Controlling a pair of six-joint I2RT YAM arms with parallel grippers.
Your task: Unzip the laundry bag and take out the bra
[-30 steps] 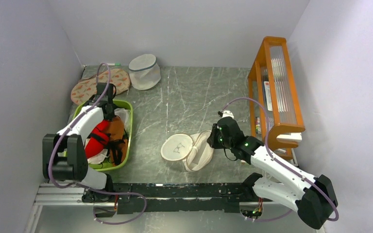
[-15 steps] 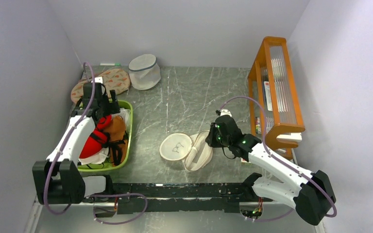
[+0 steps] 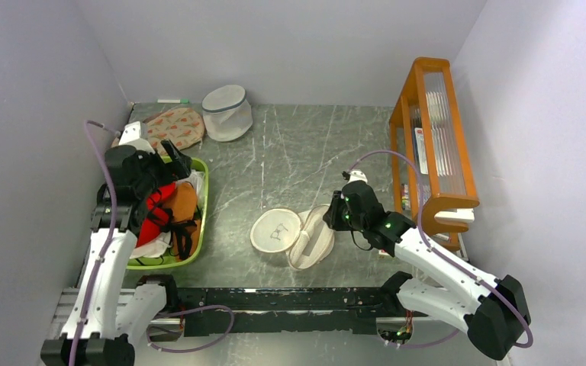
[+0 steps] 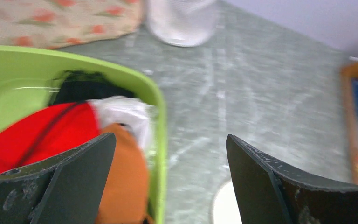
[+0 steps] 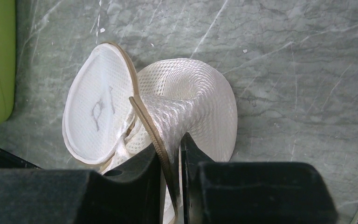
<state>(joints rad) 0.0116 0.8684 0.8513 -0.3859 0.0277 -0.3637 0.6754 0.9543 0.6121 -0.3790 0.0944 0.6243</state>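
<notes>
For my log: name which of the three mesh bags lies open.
The cream laundry bag mid-table, spread in two halves, rim pinched by the right fingers; the cylinder and patterned oval sit at the back.

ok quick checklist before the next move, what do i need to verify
1. Right hand shut on the laundry bag rim: ok.
2. Laundry bag unzipped, its two halves spread apart: ok.
3. Bra out of the bag: ok; none shows inside the open mesh.
4. Left hand open and holding nothing: ok.
5. Left hand above the green basket, away from the bag: ok.
</notes>
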